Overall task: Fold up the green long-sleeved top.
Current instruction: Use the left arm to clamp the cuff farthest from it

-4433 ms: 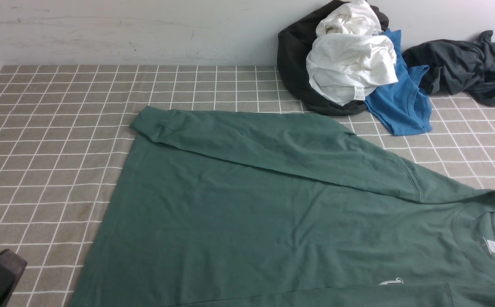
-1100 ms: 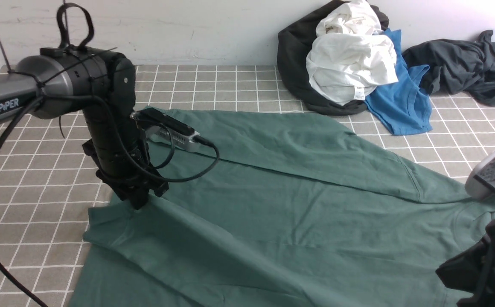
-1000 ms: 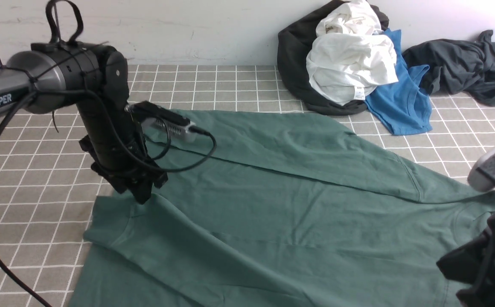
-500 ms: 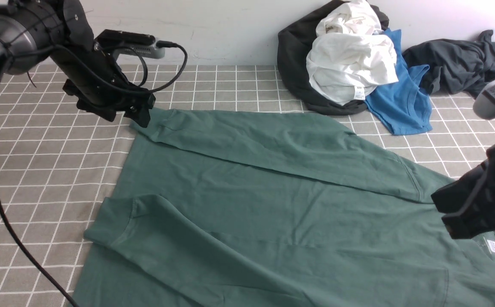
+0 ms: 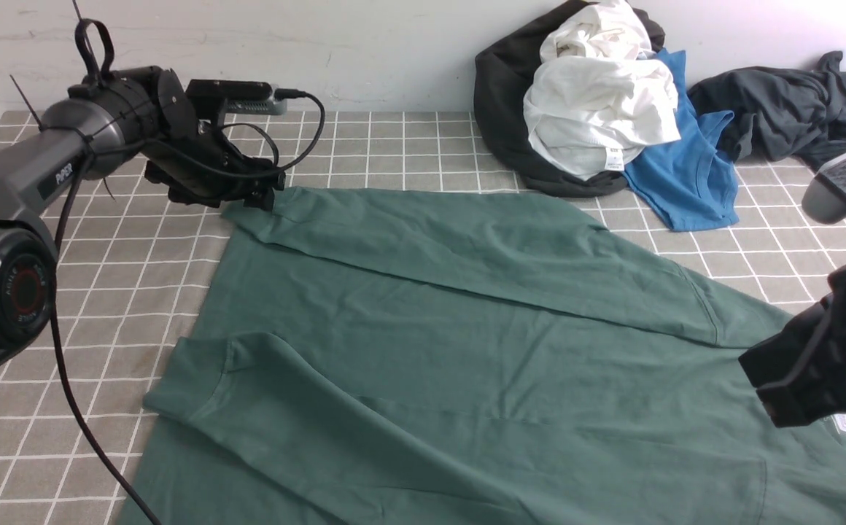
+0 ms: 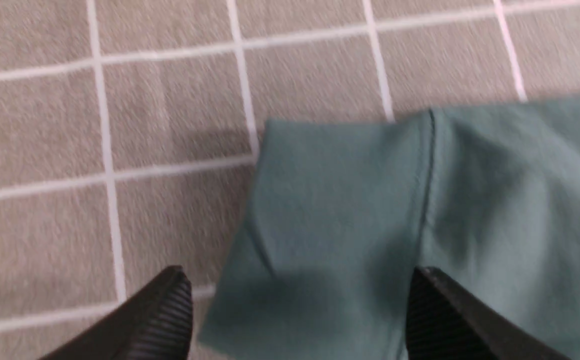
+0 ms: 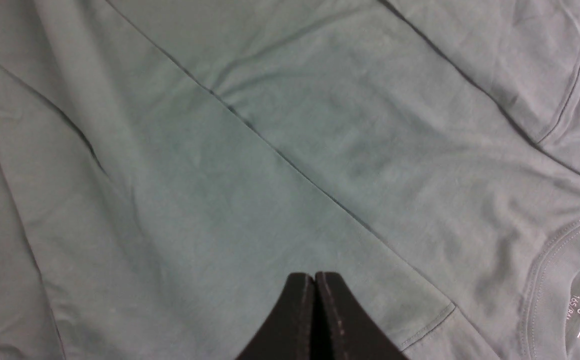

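Front view: toward the far left part of the bench (image 5: pixel 124 277), covered in taupe cloth gridded with white lines, the left jaws (image 5: pixel 262 198) are at the cuff of the green long-sleeved top (image 5: pixel 423 350); the left wrist view shows them wide apart around it. The top spreads from the left part across the middle to the near right corner, both sleeves laid over its body. Behind the bench's far edge rises a pale, scuffed wall (image 5: pixel 365 51). Toward the far right corner sit black cloth (image 5: pixel 499 109), white cloth (image 5: pixel 598 109), a bright blue garment (image 5: pixel 693 175) and a dark grey-black garment (image 5: pixel 795 109). Above the top, the right jaws (image 7: pixel 315 280) are closed together.
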